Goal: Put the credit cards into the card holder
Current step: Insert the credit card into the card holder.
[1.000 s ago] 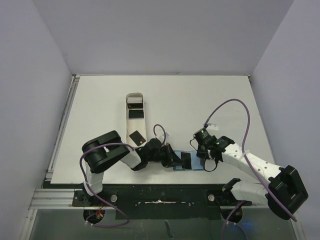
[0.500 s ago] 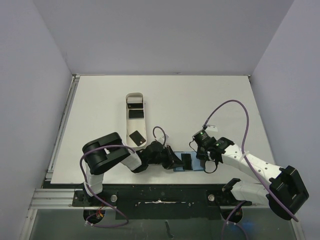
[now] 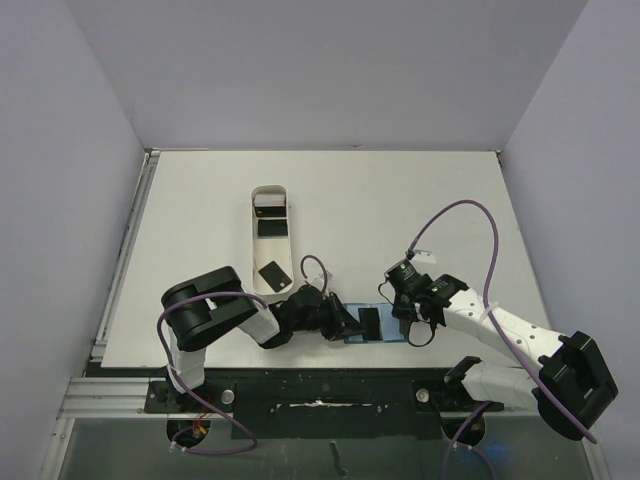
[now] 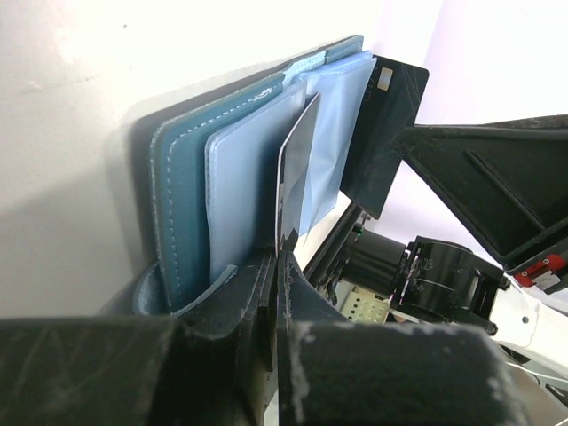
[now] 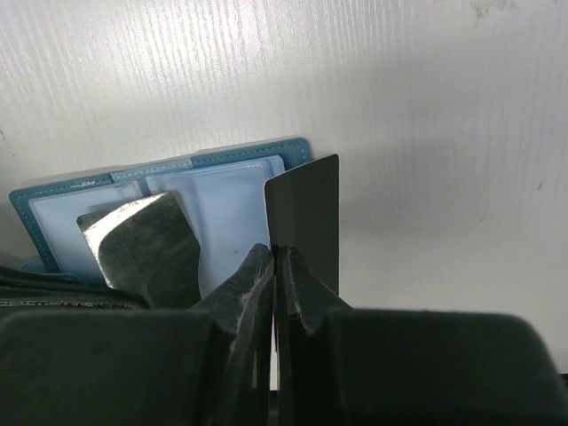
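The teal card holder [image 3: 388,333] lies open near the table's front edge, its pale blue sleeves [image 4: 240,191] fanned out. My left gripper [image 4: 277,266] is shut on a thin dark leaf [image 4: 297,169] standing among those sleeves; I cannot tell whether it is a sleeve or a card. My right gripper [image 5: 277,257] is shut on a black credit card [image 5: 306,217] at the holder's [image 5: 222,164] right edge. The same card [image 4: 386,133] shows just past the sleeves. The left fingers are at the holder's left part. Three more black cards [image 3: 270,228] [image 3: 272,273] lie in the white tray.
The long white tray [image 3: 254,240] stands behind and left of the holder, close to my left arm. The table's front edge and the mounting rail [image 3: 300,385] run just below both grippers. A purple cable [image 3: 470,215] loops above my right arm.
My left wrist has shifted slightly to the left while the held leaf and the card stay almost in place. Both grippers remain shut.
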